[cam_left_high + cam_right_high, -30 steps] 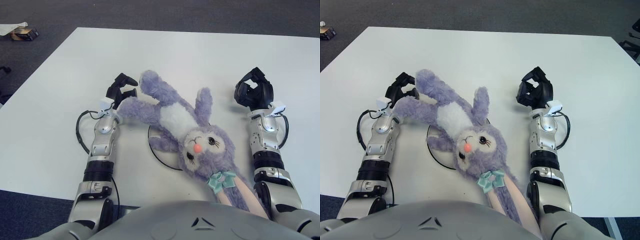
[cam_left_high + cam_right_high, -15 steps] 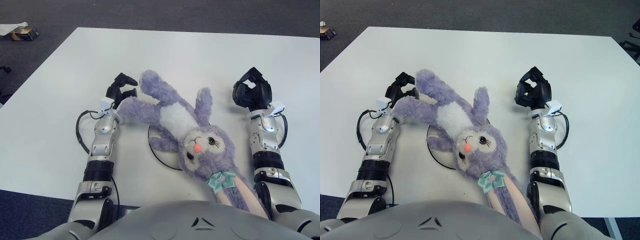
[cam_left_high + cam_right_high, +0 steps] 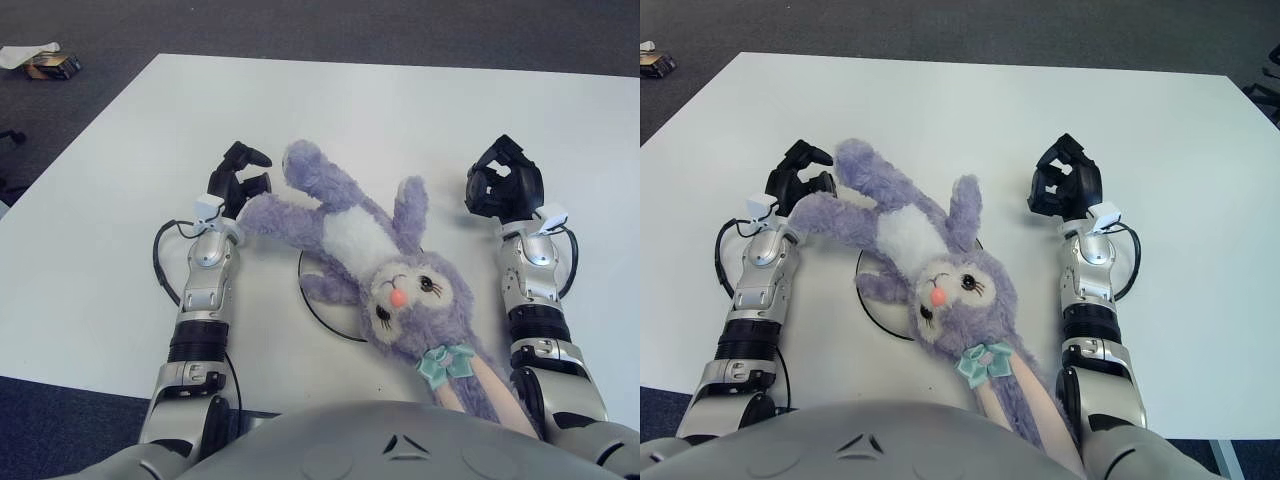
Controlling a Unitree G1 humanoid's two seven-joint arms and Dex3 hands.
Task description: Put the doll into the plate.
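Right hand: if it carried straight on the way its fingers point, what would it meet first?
Probably nothing: the right hand points up the bare white table, beside the doll; depth is unclear.

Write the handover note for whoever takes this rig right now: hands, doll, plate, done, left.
Left hand: at the doll's leg, fingers around its end; grip not certain.
Right hand: curled, holding nothing, right of the doll's ear.
Doll: purple rabbit lying across the plate, body and head covering most of it, legs and one long ear hanging past the rim onto the table.
Done: doll brought over the plate.
Left: settle it in, let go.
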